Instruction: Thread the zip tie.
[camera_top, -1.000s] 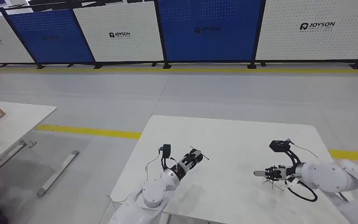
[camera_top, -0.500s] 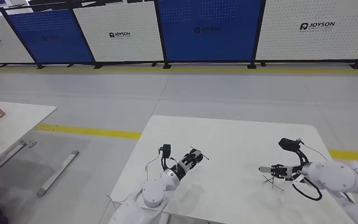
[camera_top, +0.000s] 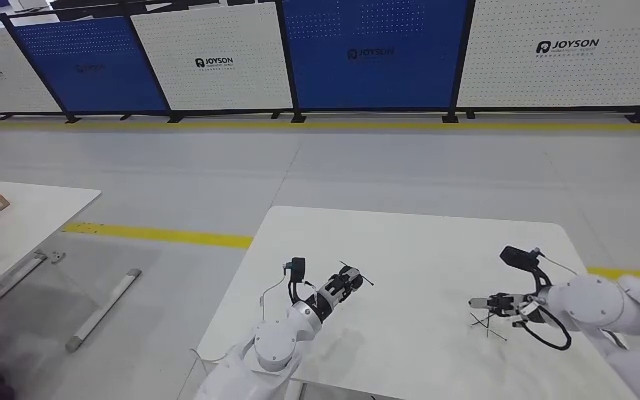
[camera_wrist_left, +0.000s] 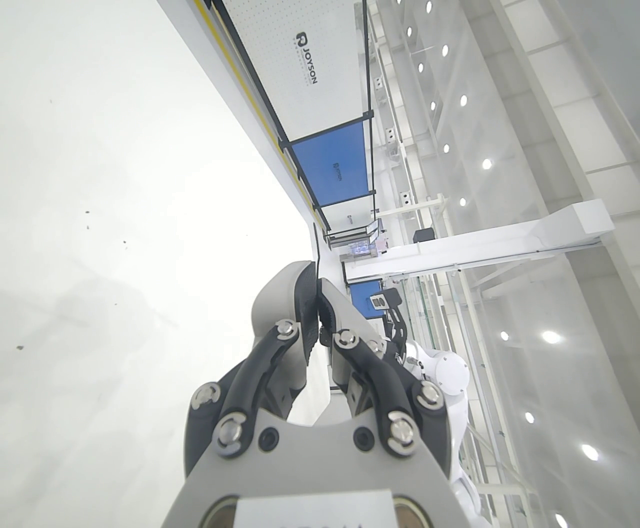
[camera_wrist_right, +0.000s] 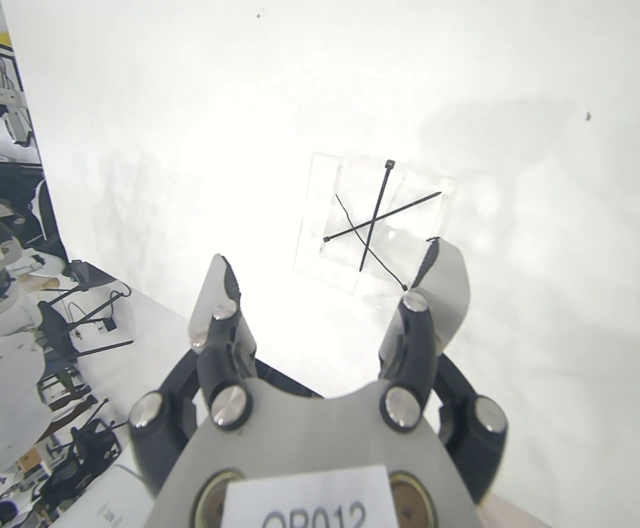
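Note:
Three black zip ties (camera_wrist_right: 375, 220) lie crossed on a clear flat plate (camera_wrist_right: 320, 200) on the white table (camera_top: 420, 250); in the top view the zip ties (camera_top: 488, 322) sit near the table's right side. My right gripper (camera_wrist_right: 327, 265) hovers open just short of them, nothing between its fingers; the right gripper (camera_top: 482, 303) hangs beside the pile. My left gripper (camera_top: 352, 277) is near the table's middle, shut, and a thin black zip tie (camera_top: 362, 278) sticks out on both sides of its tips. The left gripper (camera_wrist_left: 318, 272) has its pads pressed together.
The table's front edge (camera_top: 330, 375) runs close below the left arm. A second white table (camera_top: 40, 215) stands at the far left. Blue and white partition panels (camera_top: 375, 55) line the back of the room.
My right arm has shifted to the right and slightly back, its open gripper now sitting just above the crossed zip ties. The left arm has kept still.

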